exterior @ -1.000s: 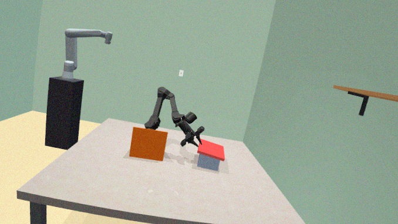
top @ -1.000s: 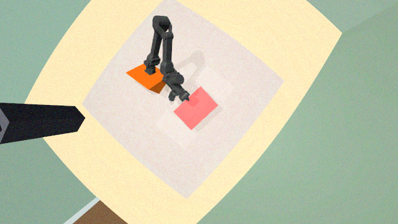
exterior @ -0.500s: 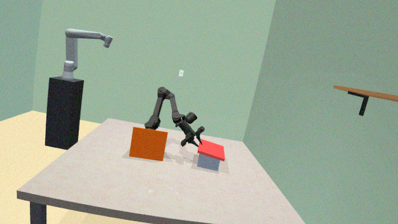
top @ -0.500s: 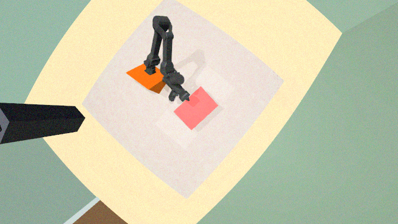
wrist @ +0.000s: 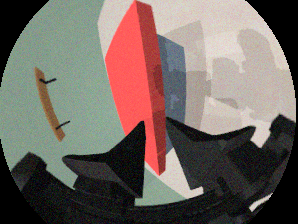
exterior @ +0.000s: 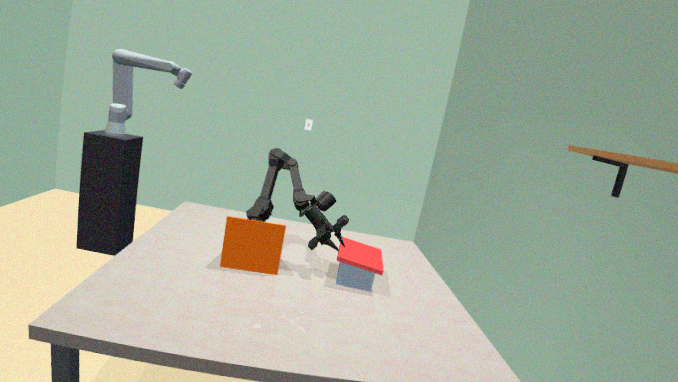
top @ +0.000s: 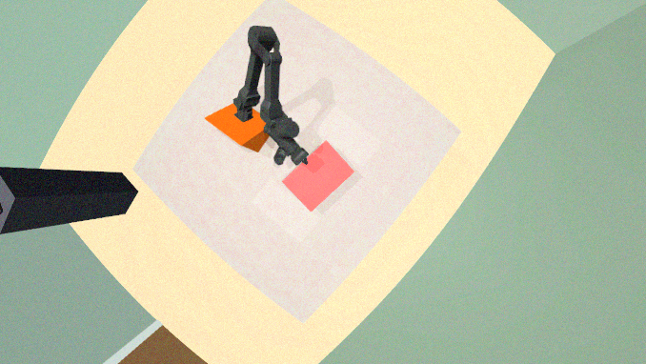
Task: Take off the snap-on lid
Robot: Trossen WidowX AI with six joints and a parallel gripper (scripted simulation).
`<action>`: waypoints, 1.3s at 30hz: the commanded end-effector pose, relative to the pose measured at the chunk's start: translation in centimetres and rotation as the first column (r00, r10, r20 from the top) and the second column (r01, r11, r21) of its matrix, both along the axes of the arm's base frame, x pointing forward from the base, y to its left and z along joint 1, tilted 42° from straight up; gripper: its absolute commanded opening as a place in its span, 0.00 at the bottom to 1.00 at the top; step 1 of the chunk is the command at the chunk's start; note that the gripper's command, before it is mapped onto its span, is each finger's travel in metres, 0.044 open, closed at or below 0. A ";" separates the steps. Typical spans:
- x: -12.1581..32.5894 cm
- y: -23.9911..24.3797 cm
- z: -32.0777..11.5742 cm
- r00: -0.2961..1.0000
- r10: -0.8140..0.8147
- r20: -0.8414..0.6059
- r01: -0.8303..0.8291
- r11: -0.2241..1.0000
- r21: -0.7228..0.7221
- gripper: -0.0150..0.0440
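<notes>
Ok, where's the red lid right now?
In the exterior view the red lid sits tilted on the blue box, right of the orange block, its far left corner pinched by the gripper.

Dark arm (exterior: pixel 285 175) folded at elbow, wrist angled down, claw (exterior: pixel 336 241) clamped on lid edge (exterior: pixel 345 246)

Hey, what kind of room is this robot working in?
Likely a robot lab or test room: bare green walls, a plain table where the claw grips a red lid on a storage box, and a second grey arm on a black pedestal.
</notes>
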State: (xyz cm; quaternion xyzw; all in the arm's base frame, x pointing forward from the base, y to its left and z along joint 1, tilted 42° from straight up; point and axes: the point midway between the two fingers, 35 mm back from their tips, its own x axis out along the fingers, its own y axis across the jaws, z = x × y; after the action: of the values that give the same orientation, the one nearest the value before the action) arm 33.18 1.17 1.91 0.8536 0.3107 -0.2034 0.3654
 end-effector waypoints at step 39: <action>0.4 -1.2 1.4 1.000 -0.005 -0.004 0.005 1.000 -0.002 0.25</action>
State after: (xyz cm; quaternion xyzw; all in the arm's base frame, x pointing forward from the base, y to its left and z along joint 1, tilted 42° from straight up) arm 33.34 0.41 2.63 0.8528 0.3118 -0.2097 0.3626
